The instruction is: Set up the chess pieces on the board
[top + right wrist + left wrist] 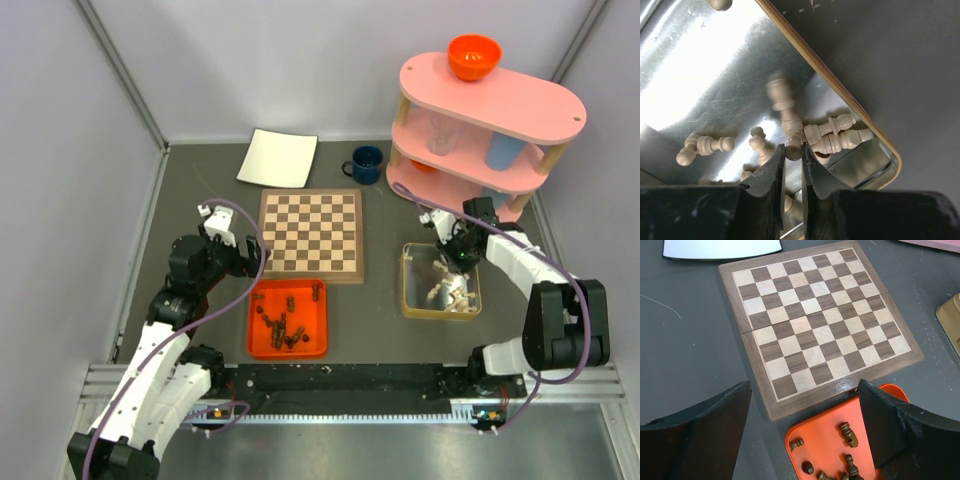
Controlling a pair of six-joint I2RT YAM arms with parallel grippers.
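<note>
From the top camera, the board [311, 236] is lying flat in the middle of the dark grey surface [190, 190], with every square bare. Just beside its near left corner, an orange tray [322, 320] is holding the dark pieces [280, 325], which are lying in a loose cluster. To the right of the board, slightly apart, a metal tin [404, 280] with a gold rim is holding the pale pieces [450, 292]. The left end effector [243, 262] is hovering by the tray's far left corner. The right end effector [455, 262] is reaching down into the tin. Behind the board, a white sheet [278, 158] and a blue mug [366, 164] are sitting near a pink shelf [520, 95] that is carrying an orange bowl [473, 55].

In the left wrist view, the left end effector [805, 389] is standing wide apart with nothing between its fingers [710, 435]. It is looking over the board [815, 315] toward the white sheet [720, 247]. The orange tray [825, 440] is showing a few dark pieces [849, 434] lying on their sides.

In the right wrist view, the right end effector [794, 157] is pinching the top of one pale piece [782, 100] between its nearly closed fingers [767, 175]. That piece is blurred, so its kind is hard to tell. Other pale pieces [835, 132] are lying toppled on the shiny floor of the metal tin [840, 85], several of them crowding into its corner.
</note>
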